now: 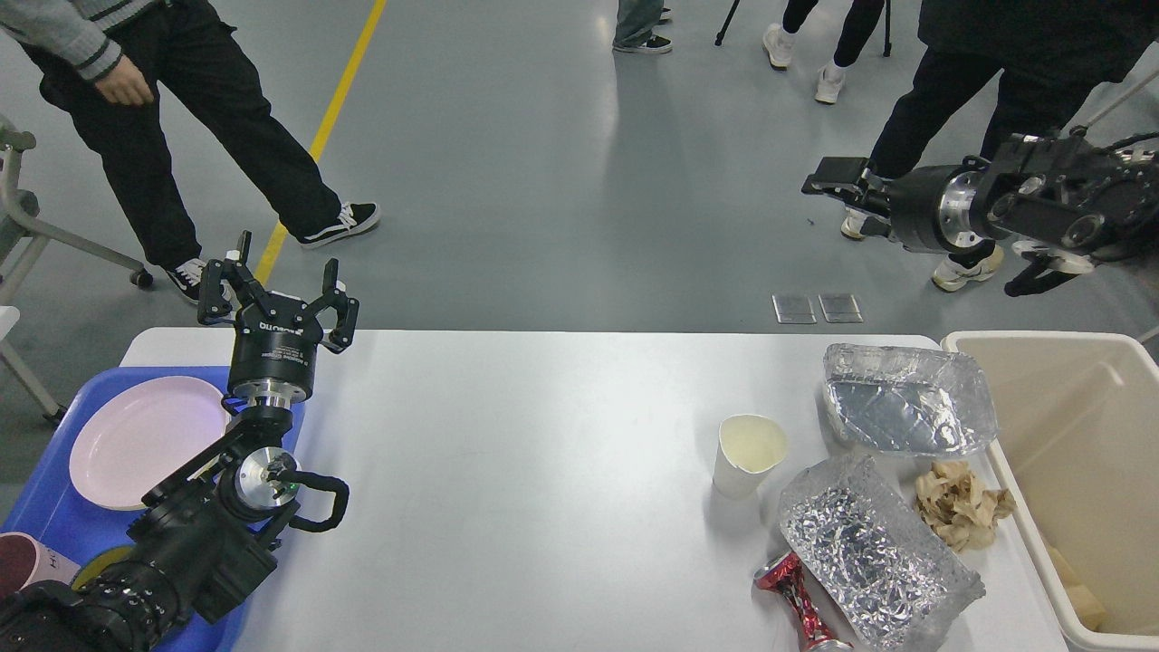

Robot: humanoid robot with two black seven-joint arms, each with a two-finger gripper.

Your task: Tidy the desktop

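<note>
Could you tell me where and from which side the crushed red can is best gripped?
Probably at its pinched waist, coming from above: the crushed red can lies flat on the desktop, narrowest mid-body, with the foil tray close on its right. Jaws should close across the waist.

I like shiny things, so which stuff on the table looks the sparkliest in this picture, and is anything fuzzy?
Head view: the two crinkled foil trays glint brightest; the crushed can shines a little; the desktop shows only soft, even light and faint shadows; nothing looks blurry.
</note>
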